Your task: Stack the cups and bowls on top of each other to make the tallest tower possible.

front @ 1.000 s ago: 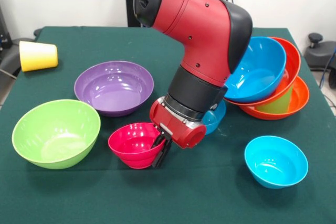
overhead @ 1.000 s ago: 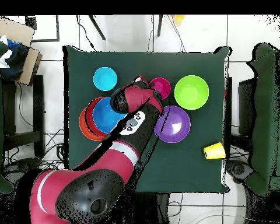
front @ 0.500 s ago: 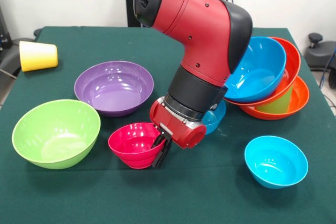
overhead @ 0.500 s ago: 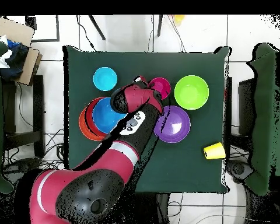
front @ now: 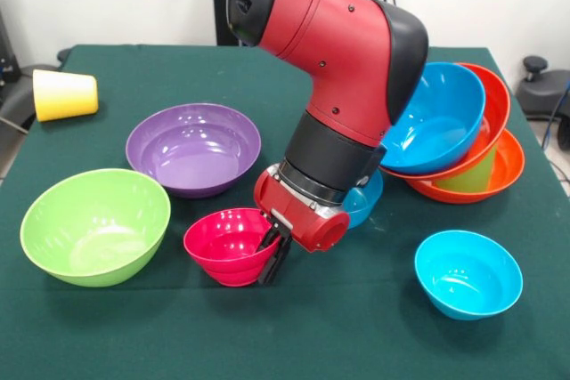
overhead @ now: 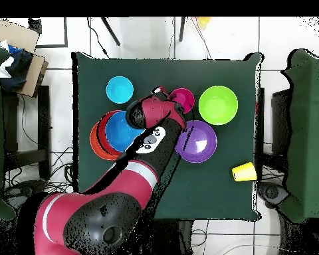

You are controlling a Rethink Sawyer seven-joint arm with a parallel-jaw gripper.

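Observation:
My gripper (front: 272,255) is down at the right rim of the small pink-red bowl (front: 223,242), which rests on the table. One finger is inside the bowl and one outside, shut on the rim. At the right stands the leaning tower. Its lower orange bowl (front: 506,171) holds a light green cup (front: 472,173), and an upper orange bowl (front: 495,100) carries a tilted blue bowl (front: 436,122). A second blue bowl (front: 367,200) peeks out behind my wrist. The yellow cup (front: 64,93) lies on its side at the far left.
A purple bowl (front: 193,147) and a lime green bowl (front: 95,224) sit left of the pink-red bowl. A small cyan bowl (front: 468,273) sits at the front right. In the overhead view my arm (overhead: 149,143) crosses the table between the blue bowl (overhead: 121,131) and the purple bowl (overhead: 201,143).

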